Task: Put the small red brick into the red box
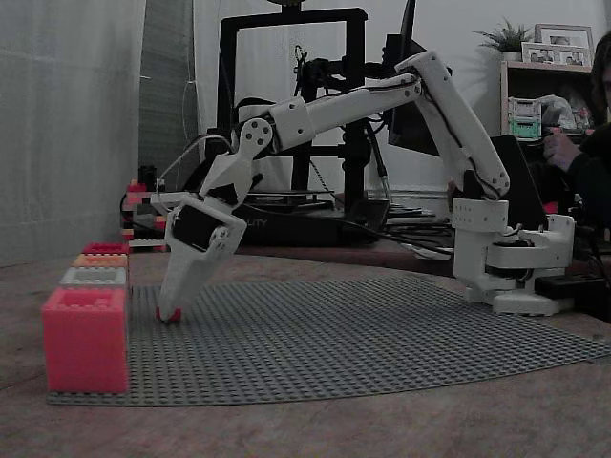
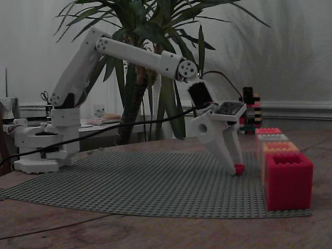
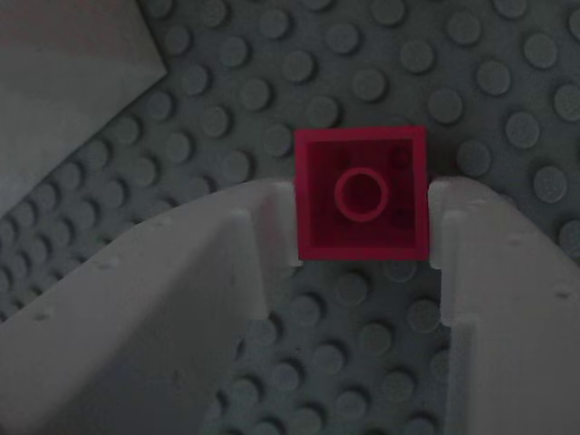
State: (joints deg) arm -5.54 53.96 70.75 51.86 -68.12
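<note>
End effector point(image 3: 362, 227) grips the small red brick point(image 3: 361, 193), one finger pressed on each side, brick's hollow underside facing the wrist camera. In both fixed views the brick point(image 1: 169, 314) sits at the fingertips, low over the grey studded baseplate point(image 1: 363, 334); contact with the plate can't be told. Red box point(image 1: 105, 248) sits far back in the row of boxes at left of a fixed view, behind the coral-pink box point(image 1: 85, 340). In another fixed view the brick point(image 2: 239, 168) is centre-right, near the box row.
</note>
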